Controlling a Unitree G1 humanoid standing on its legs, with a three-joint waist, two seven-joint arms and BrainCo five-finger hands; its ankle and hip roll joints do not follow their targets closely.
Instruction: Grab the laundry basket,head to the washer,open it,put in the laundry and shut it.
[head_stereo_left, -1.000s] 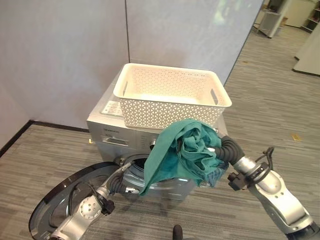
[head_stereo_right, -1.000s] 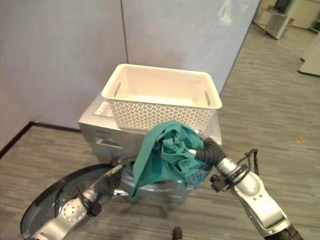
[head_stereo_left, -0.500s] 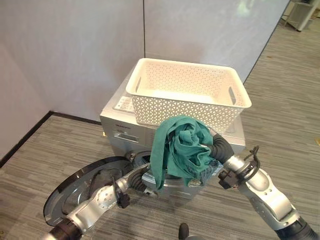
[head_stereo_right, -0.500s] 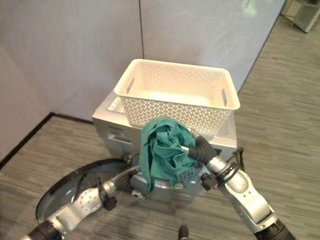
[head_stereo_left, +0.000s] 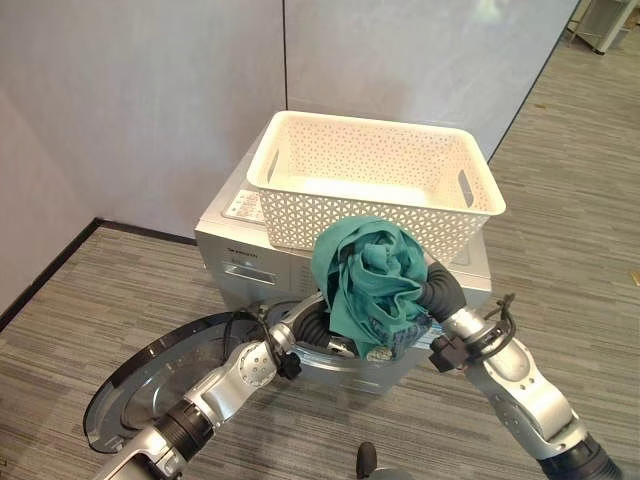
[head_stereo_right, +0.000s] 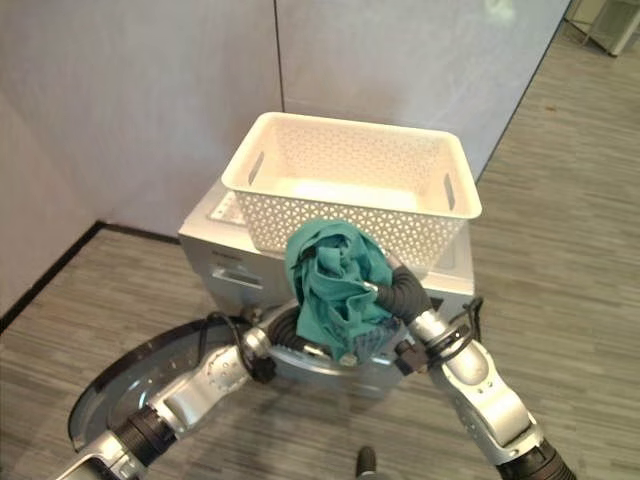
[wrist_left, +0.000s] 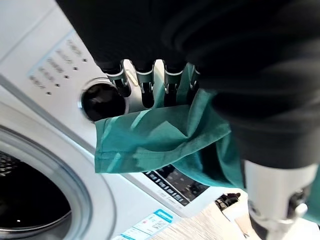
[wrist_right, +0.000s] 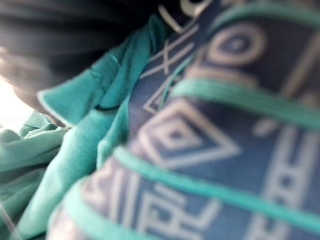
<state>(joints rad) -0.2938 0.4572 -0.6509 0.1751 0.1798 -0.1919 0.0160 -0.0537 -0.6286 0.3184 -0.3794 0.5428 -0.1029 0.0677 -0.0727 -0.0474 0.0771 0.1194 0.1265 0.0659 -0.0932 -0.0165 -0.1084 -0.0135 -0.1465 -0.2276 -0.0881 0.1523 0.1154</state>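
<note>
At lower left, washer door (head_stereo_left: 140, 385) hangs open; left hand (head_stereo_left: 312, 330) now at the teal cloth, fingers hidden, cannot tell. Teal laundry (head_stereo_left: 370, 285), bunched tighter than before, gripped by right hand (head_stereo_left: 432, 300) under basket (head_stereo_left: 370, 215) atop washer (head_stereo_left: 235, 250).

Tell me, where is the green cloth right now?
The green cloth is bunched at the right hand, just below the white basket and above the washer's opening.
</note>
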